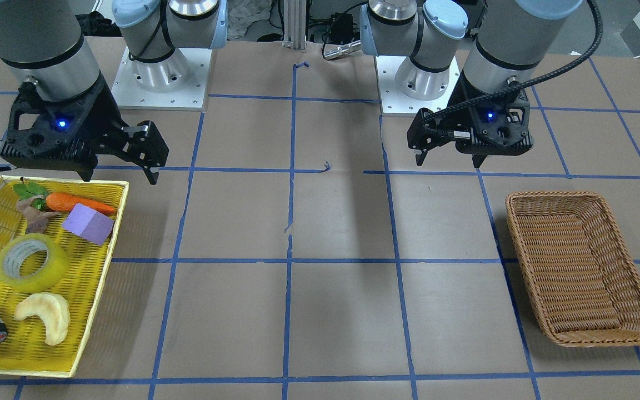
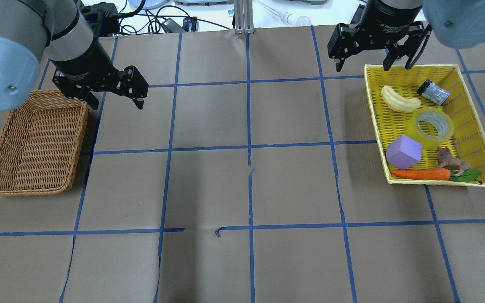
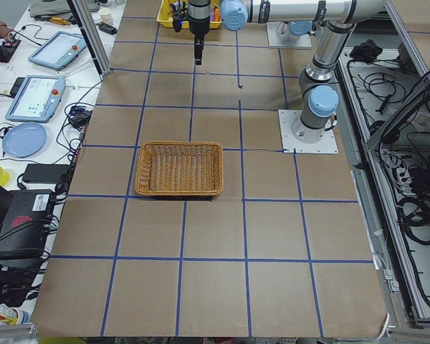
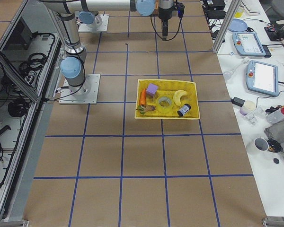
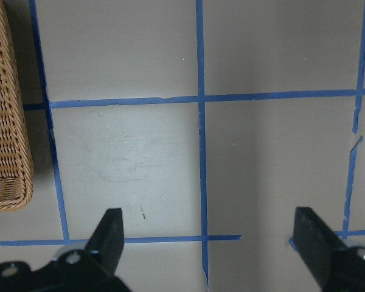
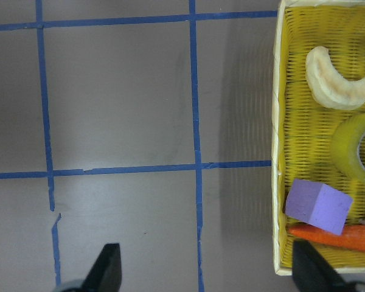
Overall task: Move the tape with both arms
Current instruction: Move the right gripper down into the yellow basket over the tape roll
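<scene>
Yellow tape [image 6: 344, 146] cropped, right wrist | left gripper [image 2: 117, 105], right gripper [image 2: 363, 67] spread wide, empty

The left arm [image 2: 72, 40] reaches forward, wrist turned straight down; the left gripper [image 2: 117, 103] hangs with its fingers pointing down, jaws spread wide, gripping nothing; the right arm [image 2: 394, 14] is likewise extended, wrist vertical; the right gripper [image 2: 362, 66] hangs fingers down, jaws spread wide, gripping nothing; the two grippers are well apart, each on its own side.
</scene>
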You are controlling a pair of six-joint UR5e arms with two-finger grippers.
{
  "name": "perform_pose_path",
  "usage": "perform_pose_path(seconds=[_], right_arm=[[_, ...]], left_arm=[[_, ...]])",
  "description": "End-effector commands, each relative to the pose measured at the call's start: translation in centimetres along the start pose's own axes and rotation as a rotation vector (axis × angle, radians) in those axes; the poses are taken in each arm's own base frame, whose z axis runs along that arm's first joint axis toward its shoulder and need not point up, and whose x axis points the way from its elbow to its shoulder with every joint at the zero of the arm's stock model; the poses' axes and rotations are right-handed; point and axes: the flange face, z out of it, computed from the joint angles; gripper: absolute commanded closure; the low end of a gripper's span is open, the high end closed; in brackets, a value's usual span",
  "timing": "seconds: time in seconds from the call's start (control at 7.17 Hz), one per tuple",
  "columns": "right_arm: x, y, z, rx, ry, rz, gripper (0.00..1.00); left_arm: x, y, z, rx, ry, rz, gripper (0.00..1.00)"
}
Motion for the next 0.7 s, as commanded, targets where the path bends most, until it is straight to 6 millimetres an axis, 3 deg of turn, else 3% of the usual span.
perform_pose_path(seconds=[0.0, 0.14, 0.42, 0.56], right_arm=[[2.7, -1.2, 1.2, -0.016, 0.039, -0.106, 0.01], [4.0, -1.3, 1.7, -0.032, 0.044, -0.091, 0.01], [8.0, -1.0, 6.2, -0.095, 0.046, -0.082, 0.00], [12.3, -1.5, 8.2, -0.131, 0.028, -0.141, 0.00]], left_arm=[[0.0, 0.0, 0.0, 0.000, 0.001, 0.000, 0.00], [-0.1, 0.0, 0.0, 0.000, 0.000, -0.002, 0.00], [-0.2, 0.0, 0.1, -0.001, 0.000, -0.003, 0.00], [-0.1, 0.0, 0.0, 0.001, 0.003, -0.005, 0.00]])
